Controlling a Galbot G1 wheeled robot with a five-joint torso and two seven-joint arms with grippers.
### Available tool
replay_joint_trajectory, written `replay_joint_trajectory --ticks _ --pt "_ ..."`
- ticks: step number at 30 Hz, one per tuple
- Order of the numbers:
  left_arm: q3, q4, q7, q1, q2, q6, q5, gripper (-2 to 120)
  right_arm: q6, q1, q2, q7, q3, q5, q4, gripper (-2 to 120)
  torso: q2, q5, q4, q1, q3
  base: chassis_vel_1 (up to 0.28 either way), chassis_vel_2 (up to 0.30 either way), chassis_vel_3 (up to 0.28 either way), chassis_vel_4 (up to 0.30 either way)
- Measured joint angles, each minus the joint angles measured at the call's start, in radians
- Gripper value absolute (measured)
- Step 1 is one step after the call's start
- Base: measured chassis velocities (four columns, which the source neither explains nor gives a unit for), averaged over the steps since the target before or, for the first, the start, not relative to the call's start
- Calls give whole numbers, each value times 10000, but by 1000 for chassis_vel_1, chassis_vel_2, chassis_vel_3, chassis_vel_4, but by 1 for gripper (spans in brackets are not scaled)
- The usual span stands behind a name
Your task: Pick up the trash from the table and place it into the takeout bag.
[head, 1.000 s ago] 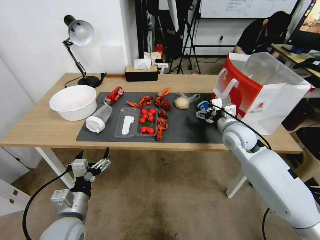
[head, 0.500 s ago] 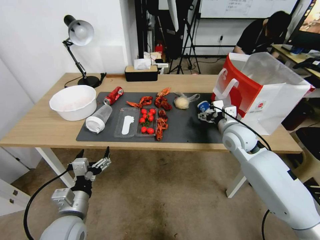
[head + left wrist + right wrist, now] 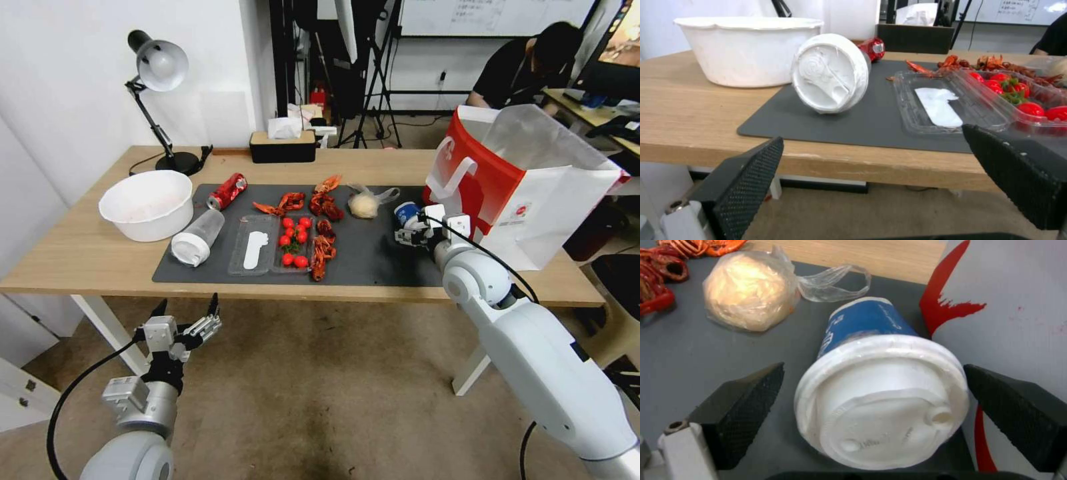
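Right gripper: your right gripper [image 3: 871, 406] sits at the right end of the dark grey rectangular mat [image 3: 373, 257], jaws apart, one pad on each side of the small blue-and-white paper cup with a white plastic lid [image 3: 882, 396]; neither pad touches it.
Cup position: it lies on its side on the mat, lid toward the wrist, base pointing to the far edge of the long light-wood tabletop [image 3: 73, 257], just beside the large red-and-white paper takeout bag [image 3: 527, 180].
Handling: you should expect it to be light and thin-walled, so it may crush or roll under a hard squeeze. The lid rim looks the stiffest place to close on; the smooth blue wall may slip.
In the way: the bag's wall stands close against one pad, leaving little room on that side. The clear plastic bag with a beige lump [image 3: 749, 290] lies near the cup's base, its loose handle trailing toward it.
Elsewhere: red crayfish shells [image 3: 323, 230], a clear tray of cherry tomatoes [image 3: 293, 243], a frosted plastic cup on its side [image 3: 831, 71] and a dented red soda can [image 3: 227, 191] lie toward the mat's left end, well apart.
Left gripper: your left gripper [image 3: 187, 317] is held in front of the near edge of the tabletop, jaws apart and empty.
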Motion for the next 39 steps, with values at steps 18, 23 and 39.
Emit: replay_joint_trajectory --ticks 18,23,39 --pt "55 -60 -37 34 -7 -22 19 100 94 11 99 173 71 430 -174 93 0 0 0 -2 0 0 0 0 0" --pt "54 -95 -52 56 -7 -42 25 100 104 16 109 195 75 568 -217 78 1 -1 -1 -3 -1 0 0 0 0" --pt "80 -141 -81 73 -12 -98 43 100 366 -184 29 12 285 634 147 62 1 6 1 1 1 0 0 0 0"
